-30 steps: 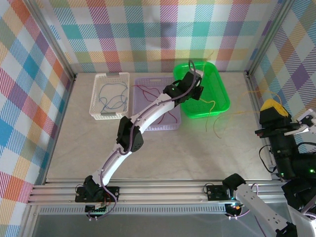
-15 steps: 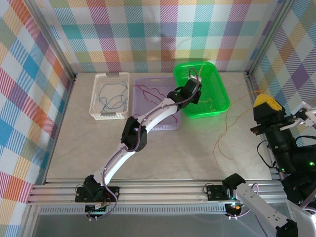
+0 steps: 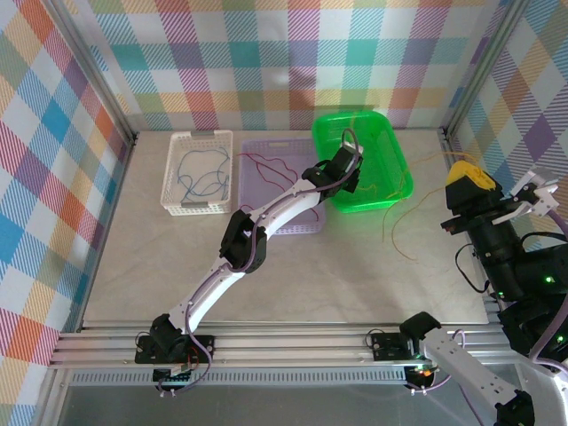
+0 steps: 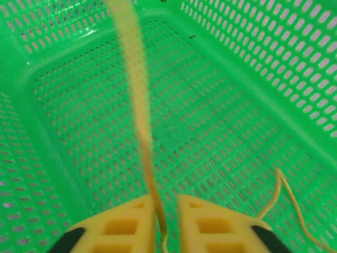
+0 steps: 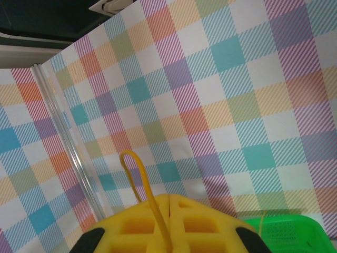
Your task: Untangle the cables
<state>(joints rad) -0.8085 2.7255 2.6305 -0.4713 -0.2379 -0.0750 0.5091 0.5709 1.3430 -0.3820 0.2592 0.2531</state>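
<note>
- The left gripper (image 4: 166, 224) sits low inside the green basket (image 4: 295, 79), which is at the table's (image 3: 293, 275) far edge toward the right corner. Its jaws are barely apart, and the yellow cable (image 4: 138, 100) runs loose through the slot, not pinched as far as I can see.
- The right gripper (image 5: 171, 221) is up near the right edge, clamped tight on yellow too (looks like the same strand), with a little loop poking above the fingers.
- Slack spills over the basket's near rim onto the table.
- My take: yellow is going into green. I'd open the left wider and back it straight out so nothing snags. Then I'd carry the right over the basket before releasing.
- The blue cable (image 3: 202, 177) is in the white basket (image 3: 173, 169) and the red cable (image 3: 266, 162) is in the purple basket (image 3: 284, 229), both further left along the far edge.
- No brands, labels or writing readable anywhere.
</note>
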